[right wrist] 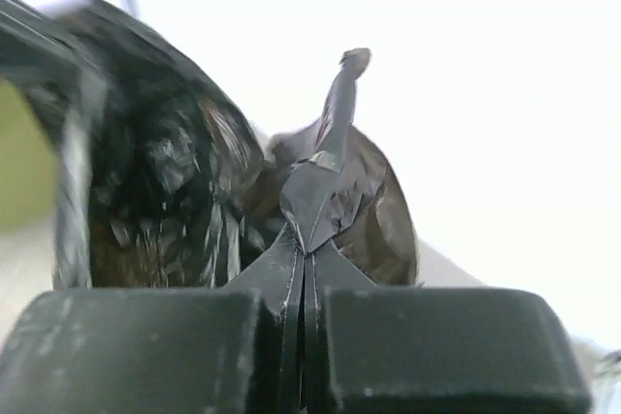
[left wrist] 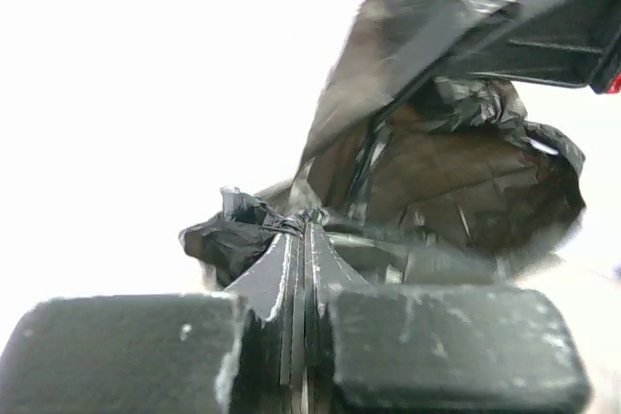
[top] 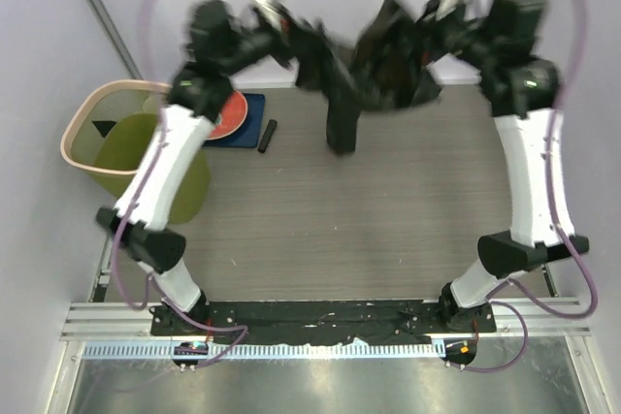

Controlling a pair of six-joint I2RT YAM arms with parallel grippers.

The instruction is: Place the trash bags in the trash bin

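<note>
Trash bag (top: 374,75) hangs stretched between both arms over far part of table (top: 388,230), one end drooping down, blurred in top view. Left gripper (left wrist: 306,225) closed tight, film pinched between tips. Right gripper (right wrist: 309,239) likewise, clamped on a fold. We see trash bin (top: 73,133) at left table edge, well apart from bag.
</note>
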